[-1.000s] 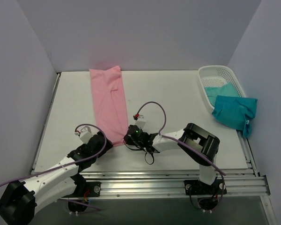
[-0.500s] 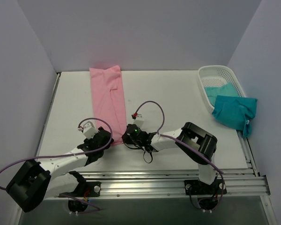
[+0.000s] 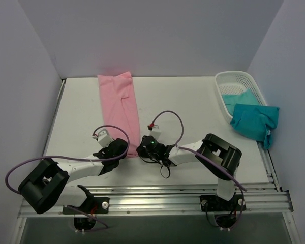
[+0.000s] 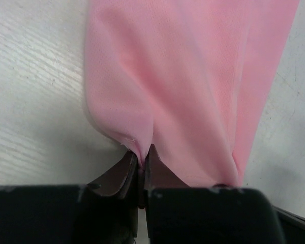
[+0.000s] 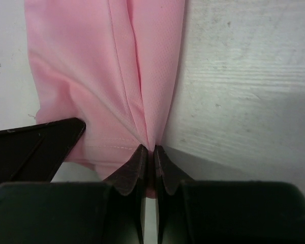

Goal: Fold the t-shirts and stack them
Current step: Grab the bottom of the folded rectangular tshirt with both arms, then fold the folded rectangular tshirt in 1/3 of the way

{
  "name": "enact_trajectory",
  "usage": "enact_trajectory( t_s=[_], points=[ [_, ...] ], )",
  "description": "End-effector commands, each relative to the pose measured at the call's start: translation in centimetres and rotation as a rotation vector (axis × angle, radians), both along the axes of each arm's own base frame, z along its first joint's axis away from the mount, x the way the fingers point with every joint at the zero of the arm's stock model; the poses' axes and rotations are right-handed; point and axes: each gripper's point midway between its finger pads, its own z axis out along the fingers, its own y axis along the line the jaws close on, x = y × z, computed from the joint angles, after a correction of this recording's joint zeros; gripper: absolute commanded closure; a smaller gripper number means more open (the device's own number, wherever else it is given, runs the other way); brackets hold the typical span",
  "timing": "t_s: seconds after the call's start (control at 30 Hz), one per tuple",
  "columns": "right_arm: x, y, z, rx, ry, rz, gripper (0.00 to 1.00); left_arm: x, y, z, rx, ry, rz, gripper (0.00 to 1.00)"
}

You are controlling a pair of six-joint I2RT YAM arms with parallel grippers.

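A light pink t-shirt (image 3: 119, 109) lies folded into a long narrow strip running from the back of the table toward the arms. My left gripper (image 3: 126, 150) is shut on the strip's near left corner, the pink t-shirt (image 4: 188, 86) pinched between its jaws (image 4: 141, 155). My right gripper (image 3: 141, 149) is shut on the near right corner of the pink t-shirt (image 5: 107, 66), the cloth bunched at its tips (image 5: 152, 151). A teal t-shirt (image 3: 255, 121) hangs over the basket's near rim, and another teal t-shirt (image 3: 238, 97) lies inside the basket.
A white lattice basket (image 3: 236, 79) stands at the table's back right. The left gripper's dark finger (image 5: 38, 145) shows in the right wrist view, close beside the right jaws. Grey walls enclose the table at left, back and right.
My left arm has swung in toward the strip's near end and its gripper has closed on the left corner. The right gripper has stayed shut on the right corner.
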Motion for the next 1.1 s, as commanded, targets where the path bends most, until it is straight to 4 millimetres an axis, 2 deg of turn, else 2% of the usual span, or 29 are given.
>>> enact_trajectory(
  t_s=[0.0,0.17,0.2,0.23,0.3,0.37,0.4,0.53,0.6,0.67,0.77,0.9,0.93,1.07],
  points=[
    [-1.9,-2.9,-0.9,-0.099,0.028,-0.016,1.00,-3.7,0.3,-1.8,0.036,0.111,-0.075,0.98],
    [-5.6,-3.3,-0.3,-0.103,0.032,0.021,1.00,-7.0,-0.9,-0.9,0.011,0.123,-0.131,0.98],
    [-6.1,-3.2,0.4,-0.085,0.030,0.021,1.00,-7.5,-1.1,-0.7,0.001,0.118,-0.144,0.98],
    [-6.7,-3.5,0.3,-0.094,0.028,0.016,1.00,-8.5,-1.9,-0.5,-0.004,0.115,-0.184,0.98],
    [-8.2,-3.5,0.3,-0.100,0.037,0.032,1.00,-9.7,-1.8,-0.1,-0.030,0.108,-0.187,0.98],
    [-8.9,-3.3,0.8,-0.109,0.030,0.035,1.00,-11.1,-2.0,0.1,-0.040,0.117,-0.210,0.98],
    [-9.8,-3.0,0.9,-0.115,0.027,0.051,1.00,-11.4,-2.1,0.1,-0.045,0.119,-0.214,0.98],
    [-11.1,-2.3,1.4,-0.144,0.012,0.054,1.00,-12.6,-2.4,0.9,-0.057,0.120,-0.240,0.98],
    [-11.0,-2.5,1.6,-0.159,0.005,0.041,1.00,-13.0,-1.9,1.6,-0.036,0.121,-0.236,0.98],
    [-10.9,-2.8,1.7,-0.176,0.000,0.029,1.00,-12.6,-1.3,3.2,-0.011,0.089,-0.224,0.98],
    [-10.0,-3.2,2.9,-0.201,-0.038,0.001,1.00,-12.0,-0.8,5.5,0.011,0.042,-0.214,0.98],
    [-8.7,-2.8,5.7,-0.214,-0.107,-0.018,1.00,-11.5,-0.5,7.3,0.023,0.005,-0.210,0.98],
    [-8.3,-2.0,7.0,-0.198,-0.124,-0.021,1.00,-11.3,-0.5,7.6,0.027,-0.006,-0.210,0.98],
    [-7.0,-1.1,8.9,-0.224,-0.163,-0.027,1.00,-10.7,-0.3,9.9,0.040,-0.058,-0.208,0.98]
  ],
)
